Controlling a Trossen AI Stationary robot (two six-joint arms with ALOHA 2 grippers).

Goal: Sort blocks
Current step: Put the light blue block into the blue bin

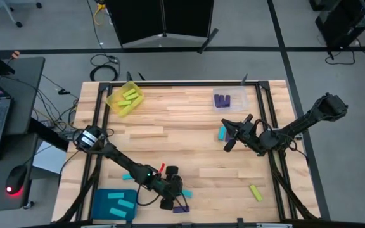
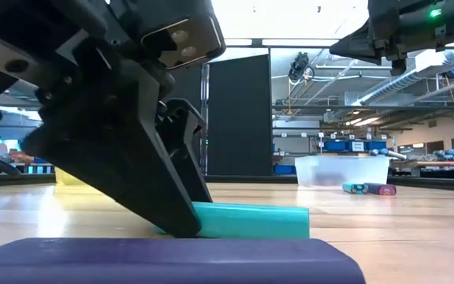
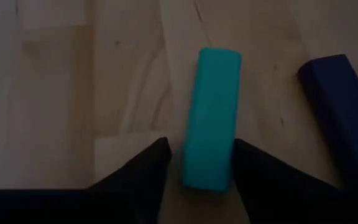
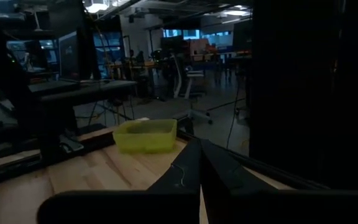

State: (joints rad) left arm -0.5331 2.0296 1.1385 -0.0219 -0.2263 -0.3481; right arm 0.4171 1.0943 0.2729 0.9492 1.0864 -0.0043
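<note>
A cyan block [image 3: 210, 118] lies flat on the table near its front edge, a dark purple block [image 3: 340, 106] beside it. My left gripper [image 3: 201, 165] slants down over the cyan block's near end, open, one finger on each long side; in the low view its finger [image 2: 172, 209] reaches the table by that block [image 2: 251, 221]. My right gripper [image 4: 199, 149] is shut and empty, level above the table's right half [image 1: 230, 134], over another cyan block [image 1: 222, 132]. My left gripper straddles the cyan block's near end [image 3: 207, 177], fingers slanting down and lying along the block. One finger [image 3: 253, 168] sits right against a long side; a strip of table shows between the other finger [image 3: 151, 168] and the block. Whether either touches I cannot tell.
A yellow tray [image 1: 124, 98] with yellow-green blocks stands far left, a clear tray [image 1: 229, 98] with purple blocks far right, a teal tray [image 1: 114, 204] with cyan blocks near left. Loose blocks include several cyan [image 1: 127, 177], two purple, one yellow-green [image 1: 255, 192].
</note>
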